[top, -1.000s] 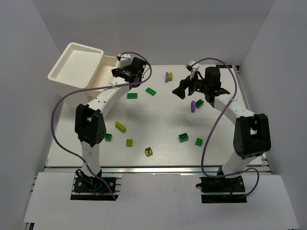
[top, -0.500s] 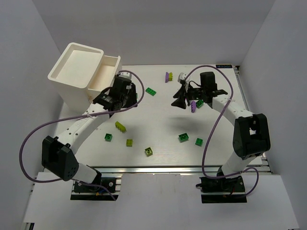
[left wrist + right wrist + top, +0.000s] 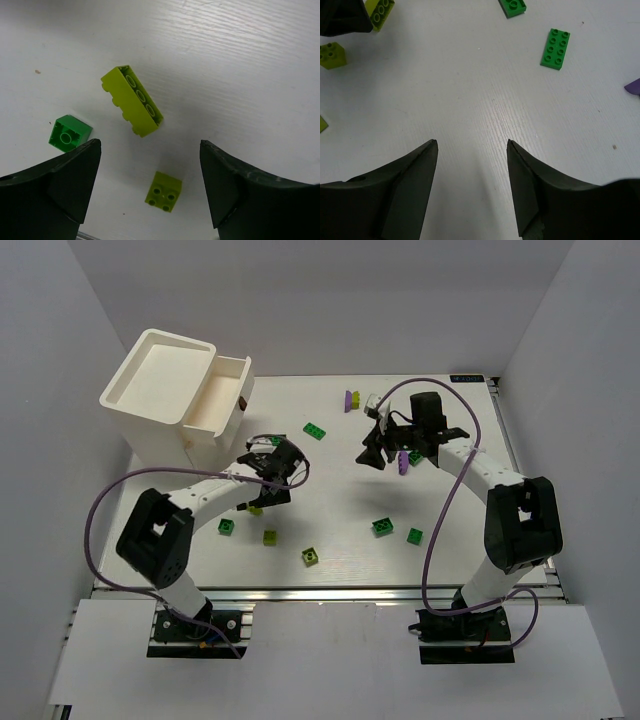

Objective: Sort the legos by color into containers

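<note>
My left gripper hangs spread wide and empty above the table, with the long yellow-green brick just ahead of my fingertips, its long axis diagonal to my closing line, so I judge a wrist roll is needed.

Containers at far-left corner; legos scattered rightward and nearer, one seemingly beneath left fingers.

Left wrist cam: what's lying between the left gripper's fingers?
In the left wrist view, a small square yellow-green brick lies on the table between the left gripper's open fingers; a long yellow-green brick sits just past the tips.
</note>
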